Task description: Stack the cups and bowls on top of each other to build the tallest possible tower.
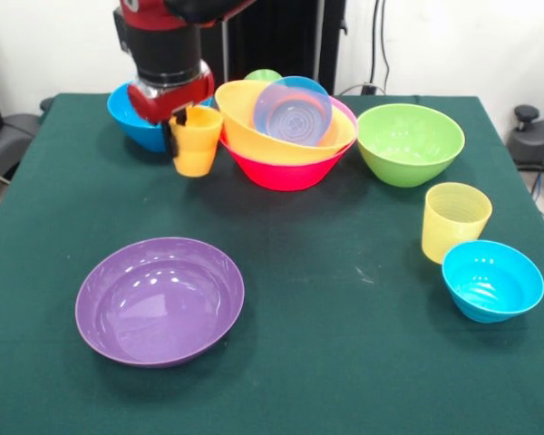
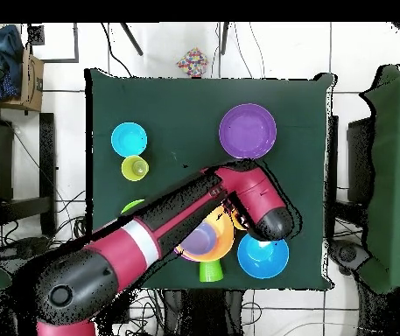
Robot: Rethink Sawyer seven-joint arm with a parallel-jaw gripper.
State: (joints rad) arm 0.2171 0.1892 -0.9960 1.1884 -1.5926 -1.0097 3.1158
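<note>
My gripper is shut on the rim of the yellow-orange cup, which is upright just left of the tower. I cannot tell whether the cup touches the table. The tower is the pink bowl with the orange bowl nested in it and a small blue bowl lying tilted inside. The green cup stands behind it. The medium blue bowl is behind my gripper. In the overhead view my arm covers part of the tower, and the orange bowl shows beside it.
The purple bowl lies at front left. The green bowl stands to the right of the tower. The pale yellow ribbed cup and a second small blue bowl stand at right front. The table's green cloth runs to every edge.
</note>
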